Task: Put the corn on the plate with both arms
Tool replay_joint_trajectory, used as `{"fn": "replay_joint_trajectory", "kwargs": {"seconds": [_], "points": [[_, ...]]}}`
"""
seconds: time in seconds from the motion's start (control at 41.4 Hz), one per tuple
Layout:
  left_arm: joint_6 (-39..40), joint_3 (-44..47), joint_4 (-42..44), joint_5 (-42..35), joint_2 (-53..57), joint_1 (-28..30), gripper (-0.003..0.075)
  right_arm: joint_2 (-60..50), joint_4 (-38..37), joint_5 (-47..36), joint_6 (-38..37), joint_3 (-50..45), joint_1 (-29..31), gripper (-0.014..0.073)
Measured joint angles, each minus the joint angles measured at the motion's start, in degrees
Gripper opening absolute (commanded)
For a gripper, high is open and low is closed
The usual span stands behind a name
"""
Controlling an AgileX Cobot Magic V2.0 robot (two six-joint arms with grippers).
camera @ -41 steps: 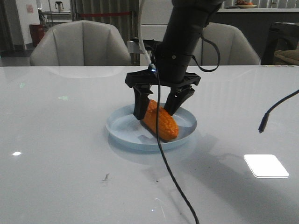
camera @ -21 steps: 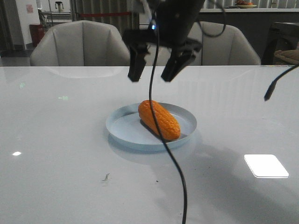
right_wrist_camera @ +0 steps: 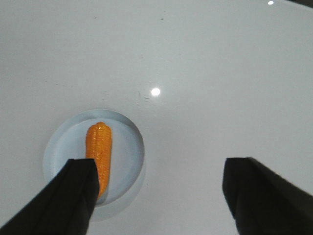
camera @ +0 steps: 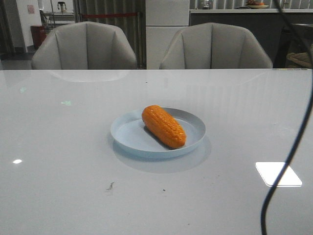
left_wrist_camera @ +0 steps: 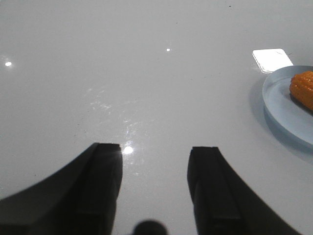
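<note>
The orange corn [camera: 164, 126] lies on its side on the pale blue plate [camera: 129, 134] at the middle of the white table. No gripper shows in the front view. In the right wrist view my right gripper [right_wrist_camera: 159, 169] is open wide and empty, high above the table, with the corn [right_wrist_camera: 99, 147] and the plate [right_wrist_camera: 127, 152] far below it. In the left wrist view my left gripper [left_wrist_camera: 156, 152] is open and empty over bare table, with the plate's rim [left_wrist_camera: 279, 117] and an end of the corn [left_wrist_camera: 303, 88] off to one side.
A black cable [camera: 288, 152] hangs down at the right of the front view. Two grey chairs [camera: 85, 46] stand behind the table's far edge. A bright light patch [camera: 278, 174] lies on the table at the right.
The gripper that straddled the corn on the plate opened, rose, and left the front view. The corn stays lying on the plate.
</note>
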State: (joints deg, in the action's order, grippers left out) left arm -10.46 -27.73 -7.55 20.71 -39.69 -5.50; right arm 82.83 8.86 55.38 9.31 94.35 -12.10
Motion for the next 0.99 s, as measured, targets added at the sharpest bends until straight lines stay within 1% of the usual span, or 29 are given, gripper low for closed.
{"fn": "replay_joint_trajectory", "kwargs": {"seconds": [0.072,0.121,0.145,0.266,0.386,0.507,0.628,0.7,0.99], "points": [[0.0,0.0,0.0,0.0,0.0,0.0,0.038,-6.75,-0.15,-2.89,0.1,-7.61,2.27,0.0624],[0.0,0.0,0.0,0.0,0.0,0.0,0.038,-11.69,-0.24,-5.28,0.1,-14.34,3.97,0.0624],[0.0,0.0,0.0,0.0,0.0,0.0,0.038,-13.83,-0.24,-5.85,0.1,-16.05,4.71,0.0624],[0.0,0.0,0.0,0.0,0.0,0.0,0.038,-26.17,-0.47,-10.49,-0.04,-31.25,8.85,0.0624],[0.0,0.0,-0.03,-0.37,0.0,0.0,0.038,-38.84,-0.55,-12.4,-0.5,-43.95,12.57,0.0624],[0.0,0.0,-0.13,-2.0,0.0,0.0,0.038,-49.46,-0.55,-12.55,-1.55,-53.65,15.73,0.0624],[0.0,0.0,-0.13,-3.21,0.0,0.0,0.038,-57.06,-0.55,-11.53,-2.02,-59.05,17.35,0.0624],[0.0,0.0,-0.13,-3.63,0.0,0.0,0.038,-59.48,-0.55,-10.76,-2.11,-60.31,17.46,0.0624],[0.0,0.0,-0.13,-4.14,0.0,0.0,0.038,-60.22,-0.55,-10.69,-2.14,-60.75,17.46,0.0624]]}}
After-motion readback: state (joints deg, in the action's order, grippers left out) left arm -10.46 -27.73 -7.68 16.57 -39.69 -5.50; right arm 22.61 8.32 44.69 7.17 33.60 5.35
